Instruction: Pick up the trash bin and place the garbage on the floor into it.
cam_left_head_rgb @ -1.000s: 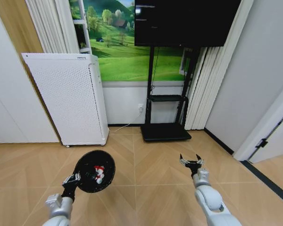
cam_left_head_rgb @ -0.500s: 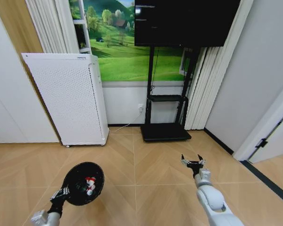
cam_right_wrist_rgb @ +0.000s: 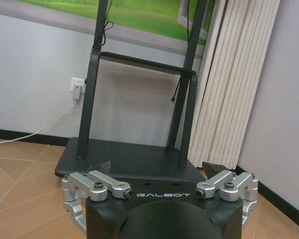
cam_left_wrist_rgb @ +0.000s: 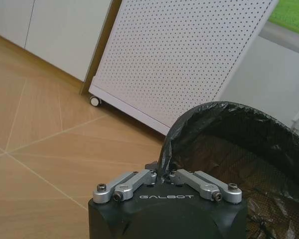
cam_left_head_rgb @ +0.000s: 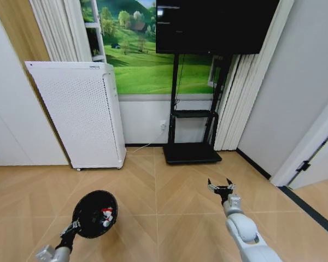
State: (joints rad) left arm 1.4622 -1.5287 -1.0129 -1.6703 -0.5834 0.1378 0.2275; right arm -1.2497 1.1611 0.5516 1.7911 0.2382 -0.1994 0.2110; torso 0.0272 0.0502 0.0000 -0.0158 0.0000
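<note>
Compared with half a second ago, little has been moved: the trash bin (cam_left_head_rgb: 95, 214) is held at nearly the same spot, well in front of the white perforated appliance (cam_left_head_rgb: 82, 114), and the right gripper (cam_left_head_rgb: 221, 189) has been shifted only slightly. Against the picture a full second back, the bin has been lowered and drawn toward the robot, away from the appliance.

The left gripper (cam_left_wrist_rgb: 165, 174) is seen clamped on the bin's rim, its fingers drawn together over the black liner, so that the bin is carried tilted with its mouth turned toward the head camera. Red and white pieces of garbage (cam_left_head_rgb: 105, 213) can be made out inside the bin; whether they are two or three cannot be told, as they are too small and overlap. On the floor (cam_left_head_rgb: 169, 191) before the appliance no loose garbage is to be seen.

The right gripper is held spread wide with nothing in it, well to the right of the appliance and in front of the black TV stand (cam_right_wrist_rgb: 132, 159).

By count: one bin, one appliance, one stand, two grippers, and one small cluster of garbage.

As a judgement, the collecting step appears to be finished or close to it, with the bin being carried. A next move would call for the bin to be kept from tipping further, lest the contents be spilled.
</note>
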